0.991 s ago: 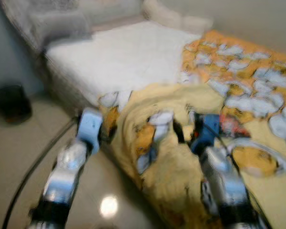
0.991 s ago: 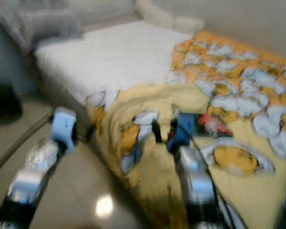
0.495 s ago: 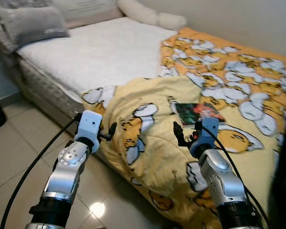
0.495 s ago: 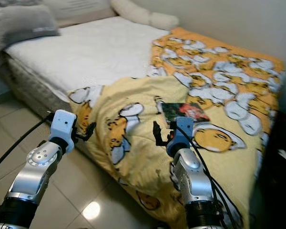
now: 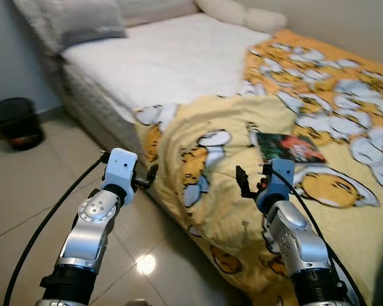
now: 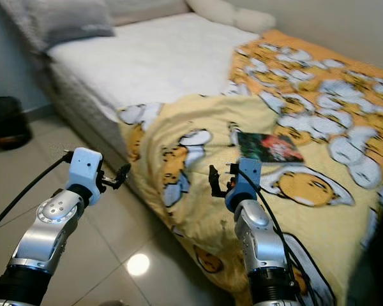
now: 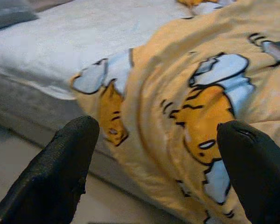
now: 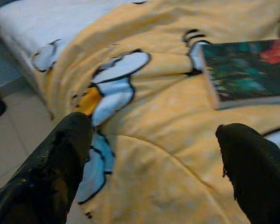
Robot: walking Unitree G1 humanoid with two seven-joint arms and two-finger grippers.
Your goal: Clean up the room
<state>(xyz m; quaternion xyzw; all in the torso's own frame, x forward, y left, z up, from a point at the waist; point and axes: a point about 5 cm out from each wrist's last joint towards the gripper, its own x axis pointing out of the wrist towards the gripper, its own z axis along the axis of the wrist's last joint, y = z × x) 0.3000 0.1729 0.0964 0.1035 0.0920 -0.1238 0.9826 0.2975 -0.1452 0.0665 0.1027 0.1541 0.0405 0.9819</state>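
A crumpled yellow blanket (image 5: 207, 137) with a cartoon print covers the right part of the bed and hangs over its near edge toward the floor. A book (image 5: 287, 147) with a dark green and red cover lies flat on it. My right gripper (image 5: 250, 178) hovers open just short of the book, above the blanket; the book (image 8: 242, 70) lies ahead and to the right of its fingers. My left gripper (image 5: 150, 172) is open beside the bed's edge, over the floor, pointing at the hanging blanket fold (image 7: 177, 93). Neither gripper holds anything.
The bare white mattress (image 5: 166, 64) fills the bed's left half, with a grey pillow (image 5: 83, 22) and white pillows (image 5: 239, 11) at its head. A black bin (image 5: 16, 121) stands on the tiled floor (image 5: 38, 185) at the left. A black cable trails from my left arm.
The blur has cleared and the whole picture has shifted as the camera turned; the black bin is still in view at the left. Both arms keep the same pose, grippers open.
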